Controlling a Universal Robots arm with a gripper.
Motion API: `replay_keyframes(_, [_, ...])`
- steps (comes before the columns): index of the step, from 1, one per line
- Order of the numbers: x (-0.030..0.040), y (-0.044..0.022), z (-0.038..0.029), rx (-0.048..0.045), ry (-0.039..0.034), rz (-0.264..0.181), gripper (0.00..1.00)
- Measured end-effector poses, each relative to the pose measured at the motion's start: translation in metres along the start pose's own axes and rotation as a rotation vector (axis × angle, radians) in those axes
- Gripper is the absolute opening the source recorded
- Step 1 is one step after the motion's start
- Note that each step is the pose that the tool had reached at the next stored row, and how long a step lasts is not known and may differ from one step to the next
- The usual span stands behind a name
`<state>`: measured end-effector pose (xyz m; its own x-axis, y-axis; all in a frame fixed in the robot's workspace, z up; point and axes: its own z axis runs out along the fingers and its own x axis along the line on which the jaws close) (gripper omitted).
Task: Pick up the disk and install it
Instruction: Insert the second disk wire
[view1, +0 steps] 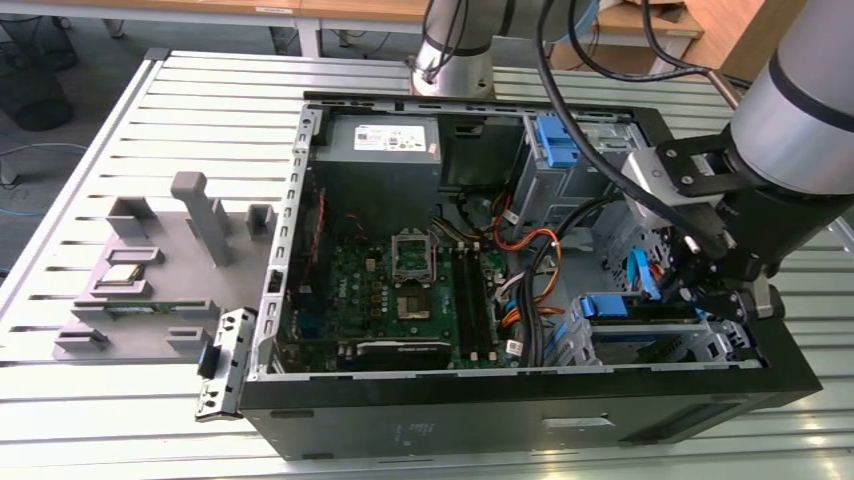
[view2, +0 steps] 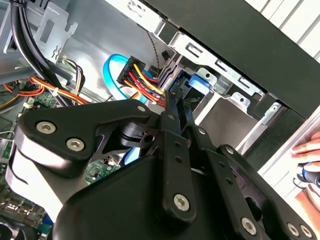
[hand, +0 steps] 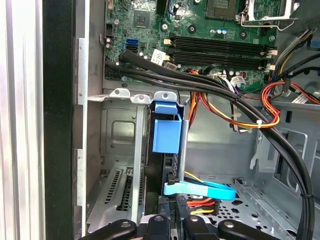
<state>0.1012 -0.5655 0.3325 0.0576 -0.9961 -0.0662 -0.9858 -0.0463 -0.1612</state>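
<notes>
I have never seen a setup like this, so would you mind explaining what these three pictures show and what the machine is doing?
The machine is a robot arm with a black gripper at its end, reaching into an open computer case that lies on a slatted metal table. The exterior view looks down on the whole scene. Both wrist views come from cameras riding on the arm, looking past the gripper's linkage into the case.

In the first wrist view you see the green motherboard, bundled cables and the disk, whose blue carrier end stands in the grey drive cage. The gripper sits close to that cage. Whether it holds anything, I cannot tell. A grey parts holder rests on the table, at the exterior view's left.
</notes>
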Motion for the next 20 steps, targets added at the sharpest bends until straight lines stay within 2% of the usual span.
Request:
replay_keyframes(3, [0.0000, 0.0000, -0.0002, 0.0005, 0.0015, 0.006, 0.17])
replay_keyframes(8, [-0.0004, -0.0001, -0.0003, 0.0028, 0.0121, 0.046, 0.17])
replay_keyframes(20, [-0.0024, 0.0008, 0.0015, 0.0029, 0.0125, 0.046, 0.17])
